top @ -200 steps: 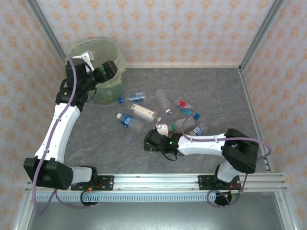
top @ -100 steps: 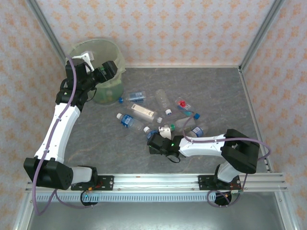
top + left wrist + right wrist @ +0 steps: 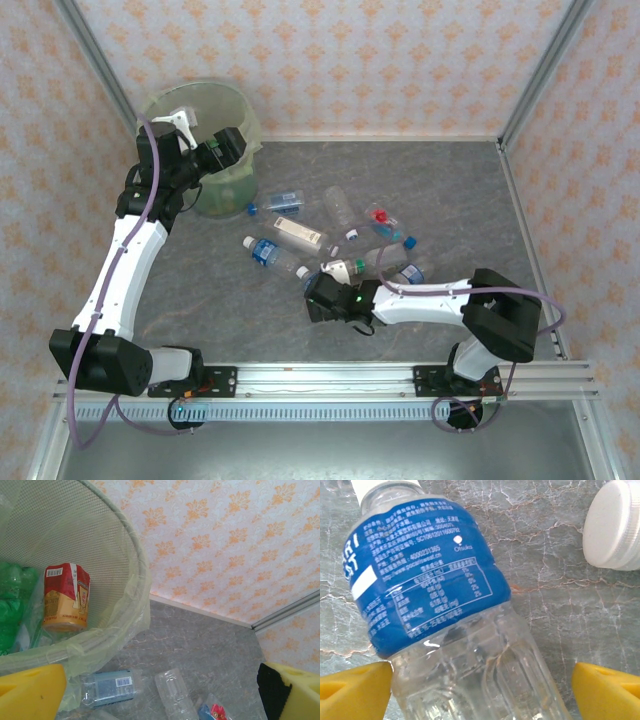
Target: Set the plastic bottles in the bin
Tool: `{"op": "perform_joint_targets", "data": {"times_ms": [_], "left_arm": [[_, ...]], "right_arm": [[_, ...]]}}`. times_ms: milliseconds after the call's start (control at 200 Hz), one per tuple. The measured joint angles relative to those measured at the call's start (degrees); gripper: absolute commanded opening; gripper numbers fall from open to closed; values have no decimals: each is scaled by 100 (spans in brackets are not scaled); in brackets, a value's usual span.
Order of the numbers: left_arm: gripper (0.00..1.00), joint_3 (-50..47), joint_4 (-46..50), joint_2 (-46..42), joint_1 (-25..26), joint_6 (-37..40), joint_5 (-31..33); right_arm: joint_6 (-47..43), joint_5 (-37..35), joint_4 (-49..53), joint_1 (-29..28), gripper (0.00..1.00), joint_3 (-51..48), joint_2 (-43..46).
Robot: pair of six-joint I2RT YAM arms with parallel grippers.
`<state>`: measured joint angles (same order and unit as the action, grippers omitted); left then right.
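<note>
The bin (image 3: 212,108) stands at the far left; its bag-lined rim (image 3: 131,555) is close under my left gripper (image 3: 228,148), which hangs open and empty (image 3: 160,695). Inside the bin lie a red-labelled bottle (image 3: 65,597) and a green one (image 3: 10,605). Several plastic bottles lie in the middle of the table, among them a blue-labelled one (image 3: 270,252) and a clear one (image 3: 338,208). My right gripper (image 3: 315,283) is low on the table, open around a clear bottle with a blue label (image 3: 430,570). Its left fingertip (image 3: 355,690) touches the bottle, its right fingertip (image 3: 607,692) stands apart.
A white cap (image 3: 615,525) of a neighbouring bottle lies just beyond the right gripper. Below the bin lie a pale-blue-labelled bottle (image 3: 107,687) and a flattened clear one (image 3: 172,692). Patterned walls and metal posts (image 3: 535,75) close the table (image 3: 450,190).
My right gripper has shifted slightly back and forth by the bottles at the table's middle, and the white-capped bottle beside it moved a little. The left arm has not moved.
</note>
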<state>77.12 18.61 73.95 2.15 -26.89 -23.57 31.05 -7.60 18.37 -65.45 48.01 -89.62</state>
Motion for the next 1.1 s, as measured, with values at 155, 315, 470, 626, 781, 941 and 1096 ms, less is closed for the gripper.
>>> {"op": "perform_joint_targets", "data": {"times_ms": [155,315,470,626,781,941,1096], "left_arm": [[99,0,0,0,0,-2,-2],[99,0,0,0,0,0,0],[99,0,2,0,0,-2,0],[99,0,0,0,0,-28,-22],[99,0,-31,0,0,-227,-179],[99,-157,-352,0,26,-612,-404],[98,-350,-540,46,131,-949,-597]], "right_arm": [[-402,236,-17,42,78,0,0],[-588,393,-83,42,71,48,-57],[-647,422,-155,42,64,98,-101],[-603,356,-114,42,63,98,-37],[-450,133,70,42,62,98,415],[-264,-142,179,66,61,98,1049],[-186,-323,181,238,61,114,1394]]}}
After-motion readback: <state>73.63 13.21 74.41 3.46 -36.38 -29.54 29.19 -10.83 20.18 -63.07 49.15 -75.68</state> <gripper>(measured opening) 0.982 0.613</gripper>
